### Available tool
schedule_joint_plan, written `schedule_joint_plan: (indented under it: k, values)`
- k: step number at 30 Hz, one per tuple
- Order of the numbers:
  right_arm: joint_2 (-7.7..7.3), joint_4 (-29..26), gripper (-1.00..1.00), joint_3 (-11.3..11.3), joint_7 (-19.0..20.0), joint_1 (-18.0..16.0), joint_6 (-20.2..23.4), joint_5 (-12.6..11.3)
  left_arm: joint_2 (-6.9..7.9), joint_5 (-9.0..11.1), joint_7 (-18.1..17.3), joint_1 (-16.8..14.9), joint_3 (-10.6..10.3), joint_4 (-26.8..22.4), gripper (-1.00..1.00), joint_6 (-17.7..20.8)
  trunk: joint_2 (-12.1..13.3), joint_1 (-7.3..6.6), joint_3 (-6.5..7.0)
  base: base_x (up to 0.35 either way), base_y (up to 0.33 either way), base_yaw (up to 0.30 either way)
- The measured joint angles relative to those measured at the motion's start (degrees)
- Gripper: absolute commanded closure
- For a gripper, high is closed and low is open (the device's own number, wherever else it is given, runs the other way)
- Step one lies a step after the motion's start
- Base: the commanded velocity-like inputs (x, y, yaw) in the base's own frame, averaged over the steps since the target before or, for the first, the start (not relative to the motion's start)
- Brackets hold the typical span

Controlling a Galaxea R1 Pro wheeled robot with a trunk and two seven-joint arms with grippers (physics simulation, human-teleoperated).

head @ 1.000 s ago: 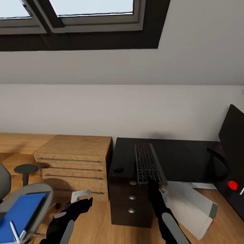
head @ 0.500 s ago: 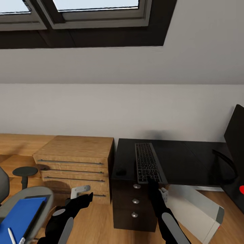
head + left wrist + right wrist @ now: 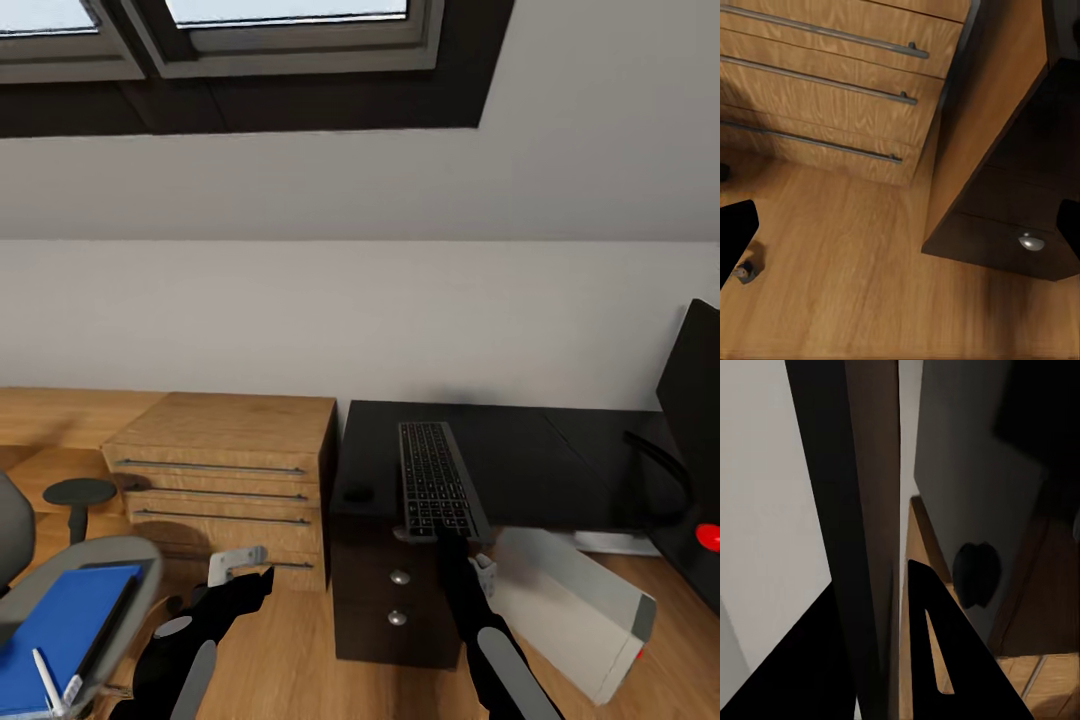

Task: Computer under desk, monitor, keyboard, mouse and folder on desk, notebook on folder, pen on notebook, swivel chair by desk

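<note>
Black right end effector (image 3: pixel 447 533) pinches the keyboard (image 3: pixel 435 478) at its near end above the surface (image 3: pixel 560 465); monitor (image 3: pixel 692 385) beside it is cut off. Left end effector (image 3: pixel 243 572) spread.

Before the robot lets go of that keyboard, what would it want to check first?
1. Keyboard on the desk: not yet; it is held above the desk, not ok.
2. Right gripper at the keyboard's near end: still holding it.
3. Mouse on the desk beside the keyboard: ok.
4. Keyboard next to the monitor: a wide gap lies between them, not ok.
5. Left gripper empty, low in front of the dresser: ok.
6. Folder on the swivel chair: not yet moved.
</note>
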Motion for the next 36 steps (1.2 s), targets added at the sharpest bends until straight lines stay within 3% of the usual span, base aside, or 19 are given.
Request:
schedule_joint_plan:
  k: [6,32,36]
  values:
    - [0.02,0.06,1.0,0.05,-0.08,0.02,-0.03,0.07,0.0,0.0,0.0,0.0,-0.02,0.02,-1.0,0.0,-2.41,1.29,-1.08,-0.051,0.0,0.0]
    - [0.0,1.1,1.0,-0.13,-0.43,0.0,-0.05,0.12,-0.05,-0.13,-0.16,0.0,-0.27,0.81,-1.0,0.01,-2.43,1.29,-1.08,0.071,0.036,0.0]
    - [0.0,1.15,1.0,-0.13,-0.44,0.0,-0.05,0.08,-0.08,-0.1,-0.05,0.0,-0.31,0.74,-1.0,0.0,-4.01,2.17,-1.8,0.007,0.0,0.0]
